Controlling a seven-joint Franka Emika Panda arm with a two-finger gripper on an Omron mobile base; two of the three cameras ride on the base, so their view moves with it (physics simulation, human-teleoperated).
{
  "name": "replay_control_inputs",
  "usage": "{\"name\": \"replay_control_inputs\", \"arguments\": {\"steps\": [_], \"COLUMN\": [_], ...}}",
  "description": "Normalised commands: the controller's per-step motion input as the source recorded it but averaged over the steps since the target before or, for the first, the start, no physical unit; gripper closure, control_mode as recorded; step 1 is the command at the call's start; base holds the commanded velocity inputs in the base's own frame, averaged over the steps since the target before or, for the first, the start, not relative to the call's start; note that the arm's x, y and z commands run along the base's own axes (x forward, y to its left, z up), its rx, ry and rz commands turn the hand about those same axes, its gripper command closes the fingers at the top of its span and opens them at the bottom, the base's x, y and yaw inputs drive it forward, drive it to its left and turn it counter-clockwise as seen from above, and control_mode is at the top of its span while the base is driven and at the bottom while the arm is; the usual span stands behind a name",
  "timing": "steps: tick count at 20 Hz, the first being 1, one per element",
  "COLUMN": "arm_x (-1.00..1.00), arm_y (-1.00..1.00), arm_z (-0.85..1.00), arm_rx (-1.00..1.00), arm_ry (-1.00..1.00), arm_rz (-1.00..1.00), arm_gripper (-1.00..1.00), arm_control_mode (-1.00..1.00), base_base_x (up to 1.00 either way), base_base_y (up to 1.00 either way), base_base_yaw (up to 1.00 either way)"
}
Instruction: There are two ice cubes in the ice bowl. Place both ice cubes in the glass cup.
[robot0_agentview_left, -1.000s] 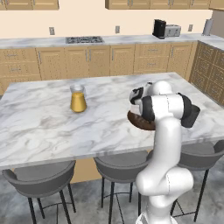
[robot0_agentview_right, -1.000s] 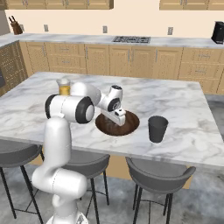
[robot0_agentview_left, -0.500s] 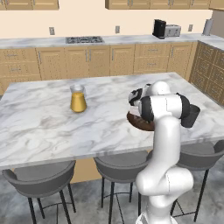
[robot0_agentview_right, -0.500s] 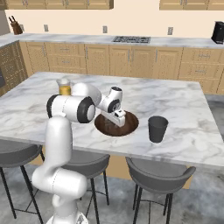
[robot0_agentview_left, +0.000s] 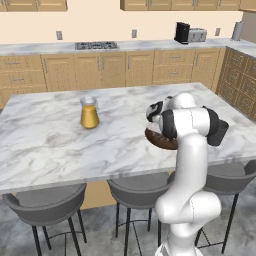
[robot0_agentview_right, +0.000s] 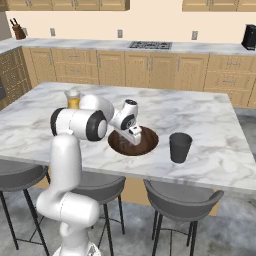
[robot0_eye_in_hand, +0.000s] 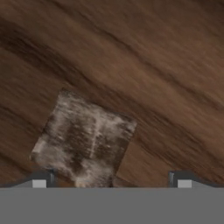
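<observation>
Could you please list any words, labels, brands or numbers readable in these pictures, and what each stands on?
None: no readable text anywhere.
The ice bowl, the glass cup, the glass of orange liquid and the ice cube are all unmarked.
The back-counter appliances are too small to show any label.

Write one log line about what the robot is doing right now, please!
phase: reaching for ice | gripper: open, low inside ice bowl | ice cube: ahead of fingertips, toward the left one, not gripped | glass cup: beside bowl
</observation>
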Motion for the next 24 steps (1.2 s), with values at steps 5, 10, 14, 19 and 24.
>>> {"name": "replay_control_inputs", "arguments": {"steps": [5,10,14,19,24], "arm_x": [0.00,0.08,0.13,0.01,0.00], "arm_y": [0.05,0.00,0.02,0.05,0.01], "arm_z": [0.00,0.00,0.00,0.03,0.00], "arm_rx": [0.00,0.00,0.00,0.00,0.00], "arm_ry": [0.02,0.10,0.16,0.09,0.00], "arm_rz": [-0.18,-0.17,-0.16,-0.15,-0.01], "arm_gripper": [-1.00,-1.00,-1.00,-1.00,-1.00], "arm_control_mode": [-1.00,-1.00,-1.00,-1.00,-1.00], "base_base_x": [0.00,0.00,0.00,0.00,0.00], "base_base_y": [0.00,0.00,0.00,0.00,0.00], "base_base_yaw": [0.00,0.00,0.00,0.00,0.00]}}
